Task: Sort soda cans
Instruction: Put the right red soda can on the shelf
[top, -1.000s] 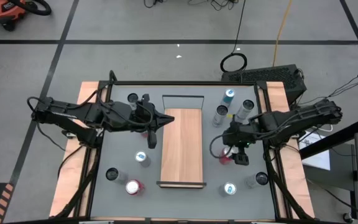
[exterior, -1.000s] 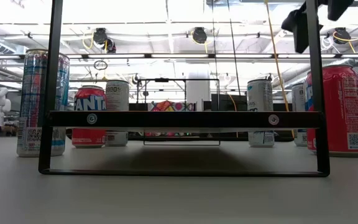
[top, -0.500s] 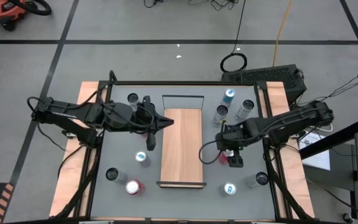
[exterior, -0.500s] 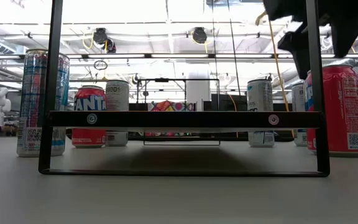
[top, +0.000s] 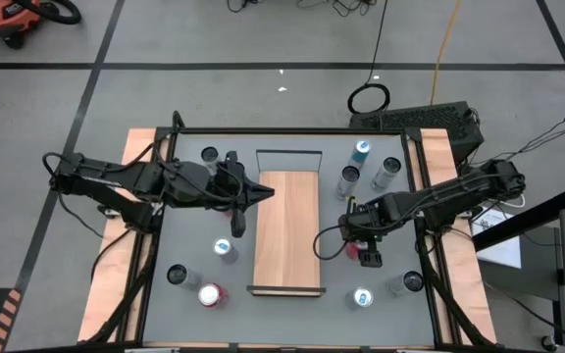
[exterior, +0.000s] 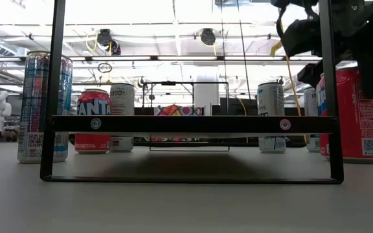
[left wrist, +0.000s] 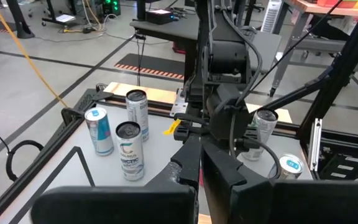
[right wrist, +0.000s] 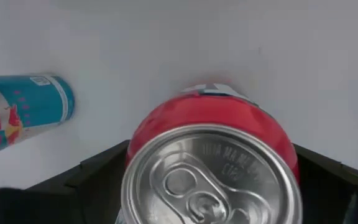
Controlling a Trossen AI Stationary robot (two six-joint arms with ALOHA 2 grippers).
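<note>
Two open fingers of the right end effector are straddling a red can standing on the desk right of the wooden tray, not yet gripping; the left end effector, closed and empty, is waiting across the tray
</note>
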